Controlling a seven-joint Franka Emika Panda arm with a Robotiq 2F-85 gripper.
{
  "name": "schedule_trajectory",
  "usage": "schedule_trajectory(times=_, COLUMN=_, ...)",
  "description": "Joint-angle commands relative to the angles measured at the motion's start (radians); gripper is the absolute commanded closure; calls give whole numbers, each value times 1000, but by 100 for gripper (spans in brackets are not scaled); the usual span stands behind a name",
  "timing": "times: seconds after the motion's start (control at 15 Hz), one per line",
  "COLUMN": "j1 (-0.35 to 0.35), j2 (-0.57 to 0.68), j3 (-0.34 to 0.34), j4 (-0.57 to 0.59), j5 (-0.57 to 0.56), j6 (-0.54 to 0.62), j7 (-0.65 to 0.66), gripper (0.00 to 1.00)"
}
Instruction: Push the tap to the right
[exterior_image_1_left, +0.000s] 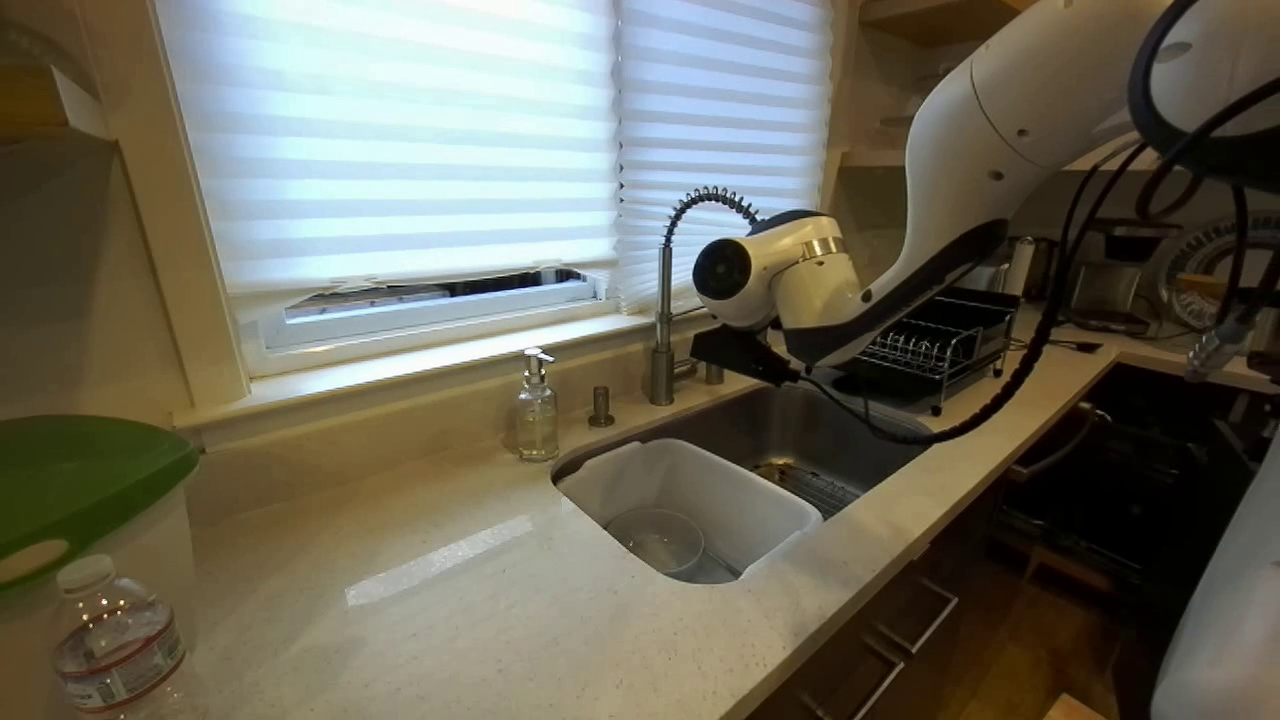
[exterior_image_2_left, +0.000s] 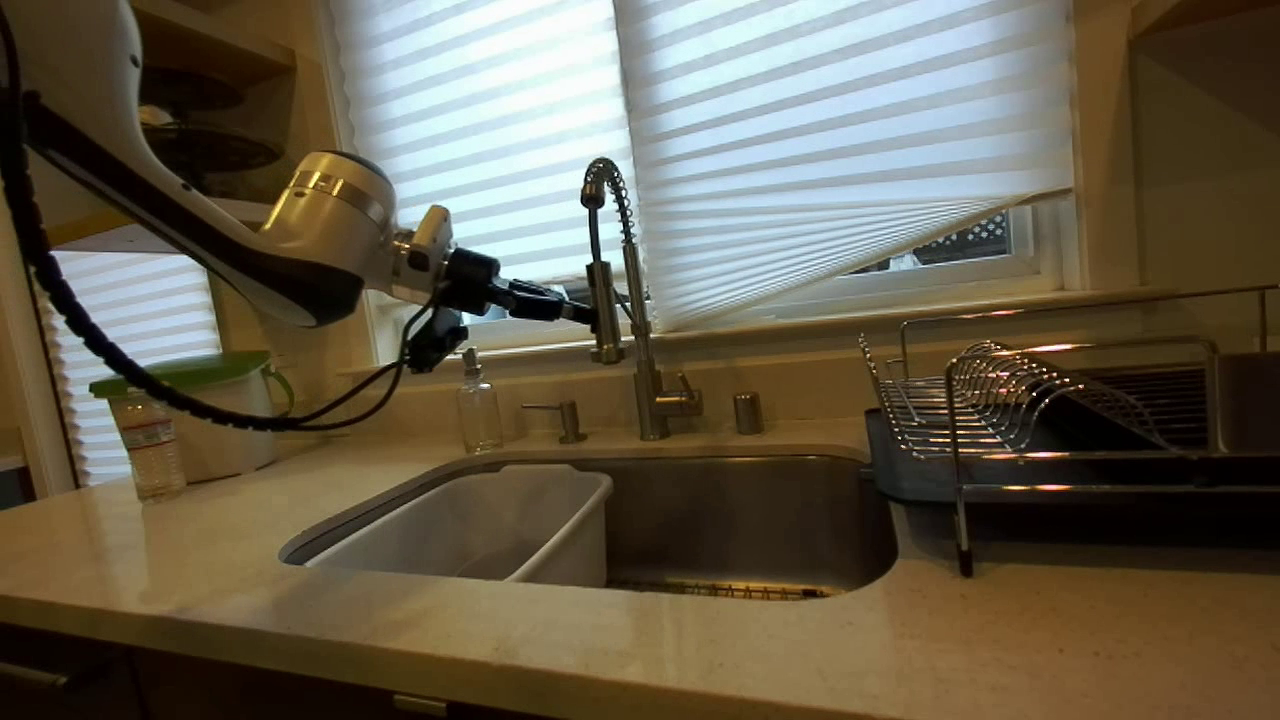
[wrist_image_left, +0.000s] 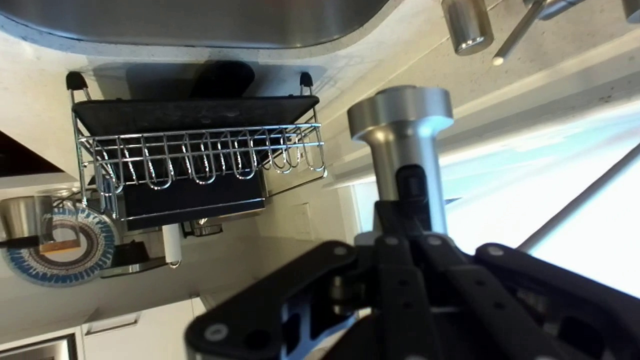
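The tap (exterior_image_2_left: 645, 375) is a tall metal faucet with an arched spring neck behind the sink. Its spray head (exterior_image_2_left: 604, 325) hangs down on the left side in that exterior view. The tap (exterior_image_1_left: 664, 300) also stands upright in an exterior view, its spray head hidden behind the arm. My gripper (exterior_image_2_left: 580, 312) reaches in sideways, its fingertips at the spray head's left side and seemingly touching it. In the wrist view my gripper (wrist_image_left: 402, 220) has its fingers together with nothing seen between them. The tap's spray head (wrist_image_left: 405, 145) shows just beyond the fingertips.
A soap bottle (exterior_image_2_left: 480, 410) and a short dispenser pump (exterior_image_2_left: 569, 420) stand left of the tap. A stubby fitting (exterior_image_2_left: 747, 412) stands right of it. A wire dish rack (exterior_image_2_left: 1085, 400) is farther right. A white tub (exterior_image_1_left: 690, 470) sits in the sink (exterior_image_2_left: 750, 500). The window blind (exterior_image_2_left: 850, 120) hangs behind.
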Motion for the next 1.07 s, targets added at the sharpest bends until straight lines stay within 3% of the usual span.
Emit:
schedule_trajectory(times=0.0, j1=-14, j2=59, j3=-16, j4=61, j5=-69, j6=-9, j7=86, gripper=100)
schedule_trajectory(times=0.6, j1=-53, j2=163, j3=-44, j4=160, j5=-251, j6=-20, j7=269, gripper=100)
schedule_trajectory(times=1.0, j1=-33, j2=45, j3=-12, j4=33, j5=-134, j6=-30, j7=135, gripper=100)
